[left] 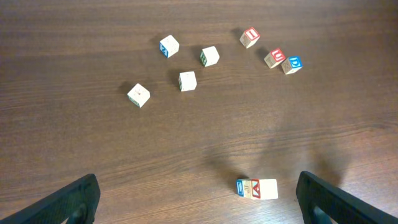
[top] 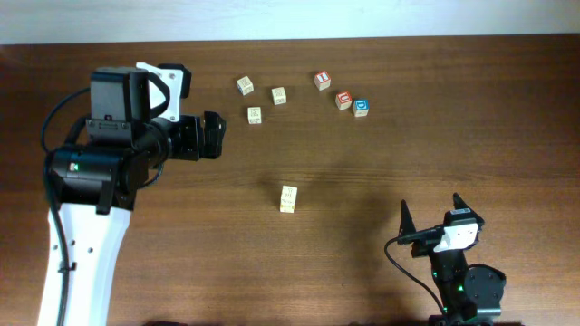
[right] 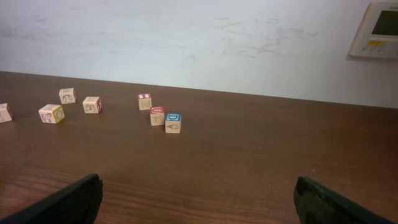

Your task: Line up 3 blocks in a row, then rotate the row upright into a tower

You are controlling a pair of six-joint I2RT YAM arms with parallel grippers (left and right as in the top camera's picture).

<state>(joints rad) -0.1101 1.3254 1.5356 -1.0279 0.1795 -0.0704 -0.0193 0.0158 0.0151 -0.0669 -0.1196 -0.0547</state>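
Two of the blocks (top: 288, 198) lie touching in a short row on the table (top: 408, 136), probably grouped for turning. Well apart from that row, the left gripper (top: 220, 134) moves and the right gripper (top: 432, 206) waits, both with jaws wide open, empty.

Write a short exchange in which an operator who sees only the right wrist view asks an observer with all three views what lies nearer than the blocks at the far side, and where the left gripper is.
Operator: I see only the far blocks. Is anything nearer?
Observer: Yes. Outside your frame, a pair of blocks lies alone near the middle of the table, side by side and touching.
Operator: Is the left gripper on them?
Observer: No. The left gripper is open and empty, well apart from the pair, nearer the far blocks.
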